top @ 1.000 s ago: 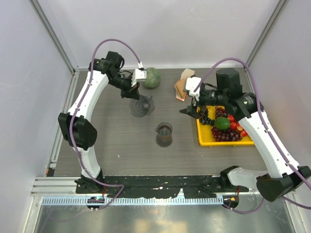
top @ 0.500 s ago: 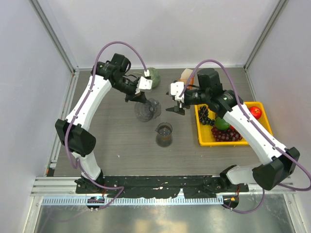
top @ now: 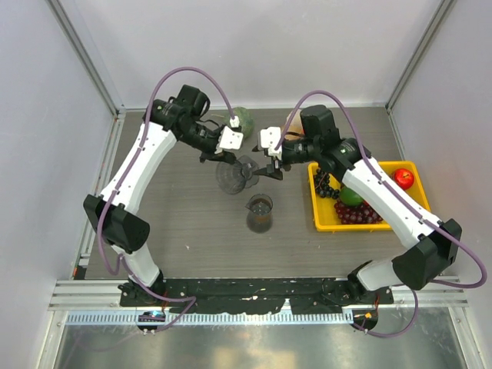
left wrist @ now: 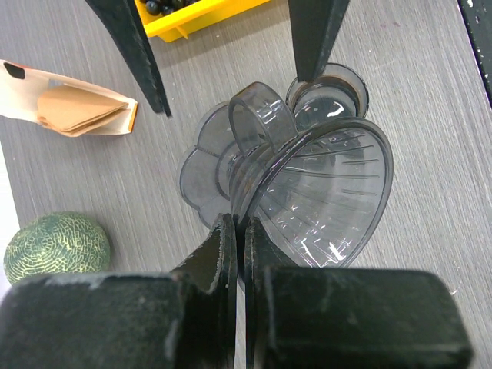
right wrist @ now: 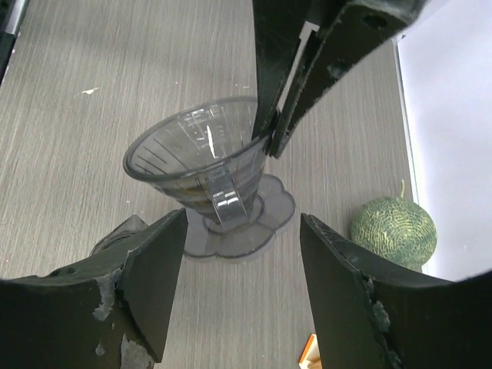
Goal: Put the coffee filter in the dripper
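Two grippers crowded the dripper [top: 231, 175], which was held tilted in the air toward the far edge of the table [top: 177, 246], about midway along it. The left gripper [left wrist: 237, 231] was pinched tight on the dripper's rim, one finger inside the cone and one outside, holding it up. The right gripper [right wrist: 242, 231] hung just beside the dripper on its handle side, fingers spread wide and holding nothing.

No loose coffee filter showed in any view. The only filter papers in sight sat in a white-and-orange pack [left wrist: 69, 108] near the far edge, to the right of the dripper. The task therefore looked barely begun, with the dripper held up and the paper not yet fetched. The next move would call for the right gripper to close on the dripper's handle. A filter paper would still have to be lowered point-down inside the cone.

The table was matte grey wood-grain, enclosed by pale plain walls with metal posts at the far corners. A glass jug [top: 260, 213] stood nearer the middle, a green melon [top: 242, 119] at the far edge, and a yellow tray [top: 319, 223] of fruit by the right edge.
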Controlling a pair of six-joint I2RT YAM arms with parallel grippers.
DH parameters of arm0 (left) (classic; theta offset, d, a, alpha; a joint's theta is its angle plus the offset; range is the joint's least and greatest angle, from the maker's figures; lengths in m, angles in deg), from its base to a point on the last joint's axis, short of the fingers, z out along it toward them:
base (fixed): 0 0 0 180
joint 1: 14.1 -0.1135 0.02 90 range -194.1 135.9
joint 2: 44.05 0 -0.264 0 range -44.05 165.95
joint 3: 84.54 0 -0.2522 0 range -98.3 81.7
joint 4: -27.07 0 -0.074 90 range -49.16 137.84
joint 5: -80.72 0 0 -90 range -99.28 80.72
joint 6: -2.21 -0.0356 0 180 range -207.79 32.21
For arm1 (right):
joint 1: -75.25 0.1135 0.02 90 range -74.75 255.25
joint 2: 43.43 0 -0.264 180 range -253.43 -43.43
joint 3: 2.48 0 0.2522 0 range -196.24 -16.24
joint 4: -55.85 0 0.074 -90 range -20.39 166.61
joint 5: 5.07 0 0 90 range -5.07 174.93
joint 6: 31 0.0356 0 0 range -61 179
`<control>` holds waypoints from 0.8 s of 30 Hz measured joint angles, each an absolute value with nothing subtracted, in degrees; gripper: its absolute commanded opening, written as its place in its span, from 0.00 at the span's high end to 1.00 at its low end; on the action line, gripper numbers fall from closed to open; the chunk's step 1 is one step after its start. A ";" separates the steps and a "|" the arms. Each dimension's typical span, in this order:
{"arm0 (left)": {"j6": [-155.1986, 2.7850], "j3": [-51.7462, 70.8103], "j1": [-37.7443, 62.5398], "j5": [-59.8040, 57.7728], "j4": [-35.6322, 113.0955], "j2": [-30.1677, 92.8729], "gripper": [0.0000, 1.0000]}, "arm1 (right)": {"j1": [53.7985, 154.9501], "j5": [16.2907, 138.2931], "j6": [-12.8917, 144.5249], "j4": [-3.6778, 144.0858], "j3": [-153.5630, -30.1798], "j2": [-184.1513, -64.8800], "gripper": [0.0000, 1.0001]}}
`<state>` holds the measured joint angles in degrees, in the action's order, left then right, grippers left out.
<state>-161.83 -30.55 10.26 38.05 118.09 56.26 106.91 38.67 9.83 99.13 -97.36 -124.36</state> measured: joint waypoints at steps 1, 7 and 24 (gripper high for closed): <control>-161.85 -30.55 10.39 38.10 118.09 56.15 1.00 | 107.24 38.56 9.79 99.08 -97.45 -124.47 0.36; -162.09 -30.55 10.65 38.47 118.11 55.54 1.00 | 108.52 38.26 9.05 99.24 -97.45 -124.56 0.43; -162.96 -30.46 10.69 39.82 118.50 54.66 0.87 | 110.67 40.42 3.37 102.06 -98.41 -125.98 0.95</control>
